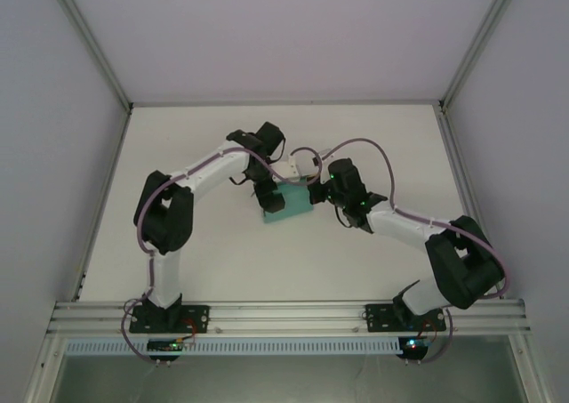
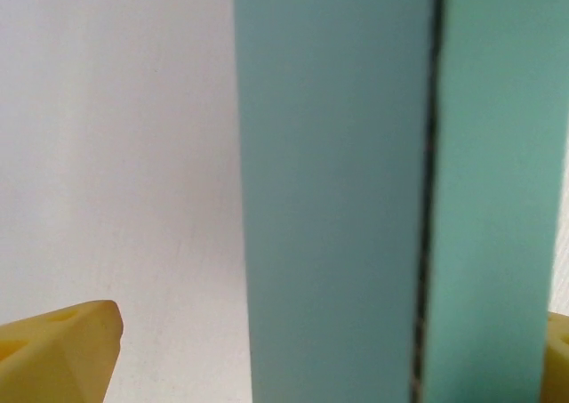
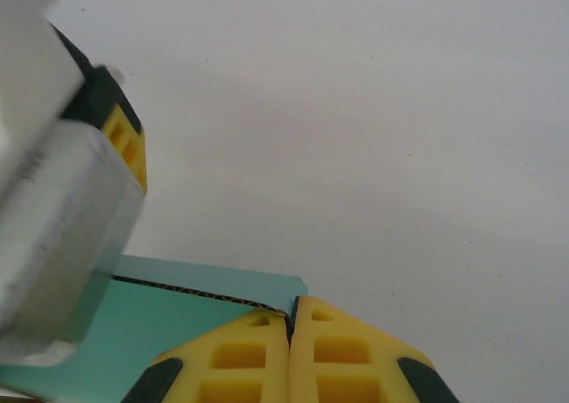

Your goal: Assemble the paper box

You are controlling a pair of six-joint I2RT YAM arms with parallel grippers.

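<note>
The teal-green paper box [image 1: 290,204] lies mid-table between both grippers. In the left wrist view the paper box [image 2: 338,189] stands as two upright panels split by a dark corrugated seam. My left gripper [image 2: 311,358] is open and straddles the box. Its left finger [image 2: 62,350] stays clear of the card, and its right finger [image 2: 558,358] sits at the card's edge. My right gripper [image 3: 291,318] is shut, pinching the corner of the paper box [image 3: 107,332] between its yellow fingers. In the top view the left gripper [image 1: 267,195] and right gripper [image 1: 324,189] flank the box.
The white tabletop [image 1: 222,252] is bounded by grey enclosure walls and an aluminium rail [image 1: 284,316] at the near edge. In the right wrist view the left arm's white body and a yellow finger [image 3: 124,141] loom close at the upper left.
</note>
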